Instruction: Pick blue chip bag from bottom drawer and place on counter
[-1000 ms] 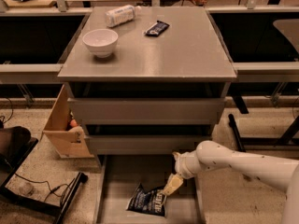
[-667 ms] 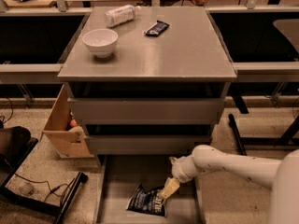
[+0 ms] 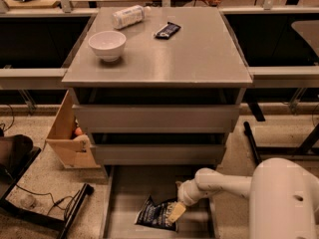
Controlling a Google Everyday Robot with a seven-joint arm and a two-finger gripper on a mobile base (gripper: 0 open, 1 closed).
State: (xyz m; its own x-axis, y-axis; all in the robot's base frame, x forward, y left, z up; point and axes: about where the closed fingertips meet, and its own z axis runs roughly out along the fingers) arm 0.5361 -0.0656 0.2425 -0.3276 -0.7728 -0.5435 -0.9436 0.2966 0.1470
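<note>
As the gripper (image 3: 175, 213) touches the blue chip bag (image 3: 153, 214) in the drawer (image 3: 130, 188), it has no hold yet; foil could slip.

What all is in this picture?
White round bowl: one, white, counter's left side.
Pale plastic bottle: one, whitish, lying at counter's back.
Slim dark snack bar wrapper: one, dark, counter's back middle.
Flat grey counter: one, grey, atop the cabinet.
Crumpled navy-blue foil chip bag: one, blue, inside bottom drawer.
Deep grey bottom drawer: one, grey, pulled open.
Tan open box: one, tan, floor left of cabinet.
White robot arm: one, white, reaching from right.
Hand: one, tan, at the chip bag's right edge.
</note>
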